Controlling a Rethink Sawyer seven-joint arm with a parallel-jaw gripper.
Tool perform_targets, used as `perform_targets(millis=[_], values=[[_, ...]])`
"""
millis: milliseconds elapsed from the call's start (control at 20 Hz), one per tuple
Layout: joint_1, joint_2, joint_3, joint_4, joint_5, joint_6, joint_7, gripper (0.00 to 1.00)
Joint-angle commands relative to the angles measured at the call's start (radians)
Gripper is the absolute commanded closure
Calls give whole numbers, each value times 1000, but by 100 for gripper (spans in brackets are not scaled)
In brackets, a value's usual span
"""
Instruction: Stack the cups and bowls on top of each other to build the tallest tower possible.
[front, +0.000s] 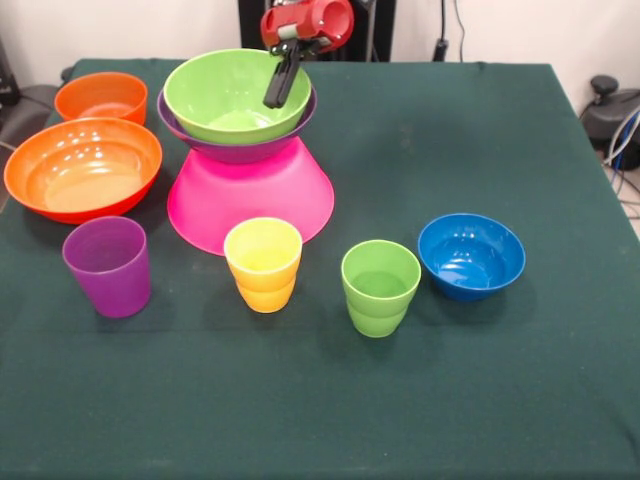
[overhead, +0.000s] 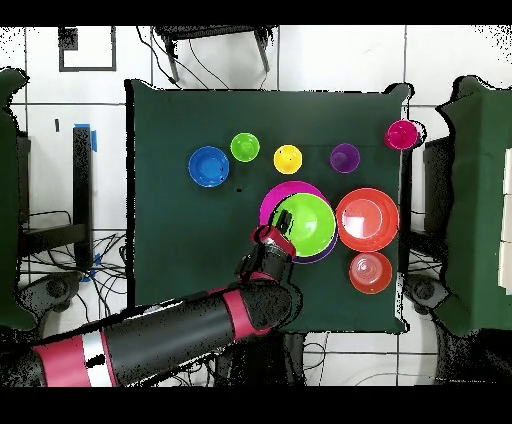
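gripper (front: 283, 88) at lime green bowl (front: 225, 95) rim, atop tower (front: 245, 165)

Dark green cloth-covered table (front: 520, 150): flat, cloth smooth | white tiled floor (overhead: 330, 55) with dark grout lines: surrounds table | loose black cables (overhead: 215, 65): trailing on floor beyond one table edge

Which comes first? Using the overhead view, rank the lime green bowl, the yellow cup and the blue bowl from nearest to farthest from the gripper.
Measured from the gripper in the overhead view:
1. The lime green bowl, on top of the tower, right beside the gripper.
2. The yellow cup, further up the picture, past the tower.
3. The blue bowl, off toward the upper left, beside the green cup.
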Motion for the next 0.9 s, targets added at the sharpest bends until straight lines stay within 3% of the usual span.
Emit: perform_targets(millis=[50, 650, 900], values=[[-18, 94, 181, -46, 76, -85, -167, 100], [-52, 143, 157, -125, 140, -97, -182, 100], [-52, 134, 148, -131, 132, -94, -172, 100]])
